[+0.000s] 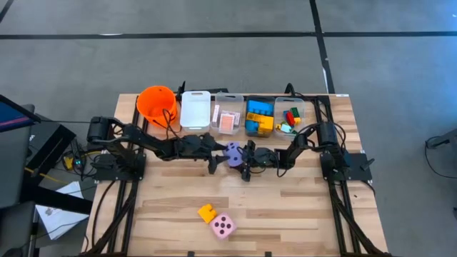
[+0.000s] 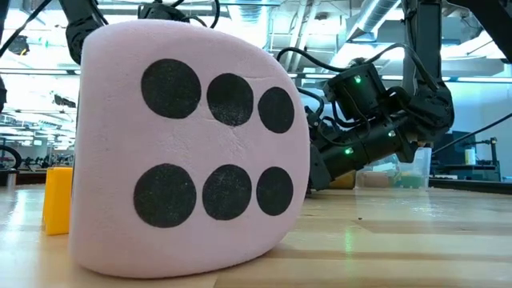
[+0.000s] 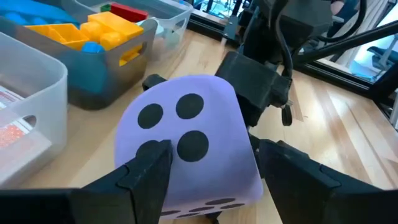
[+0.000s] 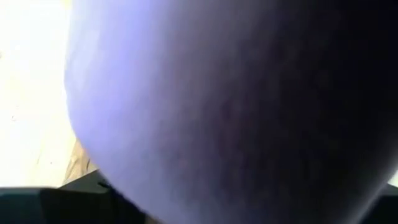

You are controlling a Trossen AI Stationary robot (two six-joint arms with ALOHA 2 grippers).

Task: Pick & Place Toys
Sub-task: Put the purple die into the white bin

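A purple soft die with black dots (image 1: 233,151) (image 3: 186,143) sits mid-table between my two grippers. My left gripper (image 1: 217,154) (image 3: 211,165) comes from the table's left and is shut on it. My right gripper (image 1: 247,158) (image 3: 261,81) has the die between its fingers from the right. The die's purple side (image 4: 217,106) fills the right wrist view. A pink dotted die (image 1: 223,227) (image 2: 184,152) and a yellow-orange brick (image 1: 207,212) (image 2: 58,200) rest on the table near the front edge. My left gripper pinches the purple die between its two fingers, one finger (image 3: 146,171) on the dotted face's edge and the other (image 3: 286,168) against the opposite side (image 3: 252,168). The fingers come nearly level from the table's left, slanting a little down. The die sits tilted, apparently clear of the table.
Along the far edge stand an orange bucket (image 1: 157,103), a white bin (image 1: 196,109), a clear bin with pink cards (image 1: 228,119), a bin of blue and yellow bricks (image 1: 258,118) (image 3: 93,43) and a bin of red and green bricks (image 1: 289,114).
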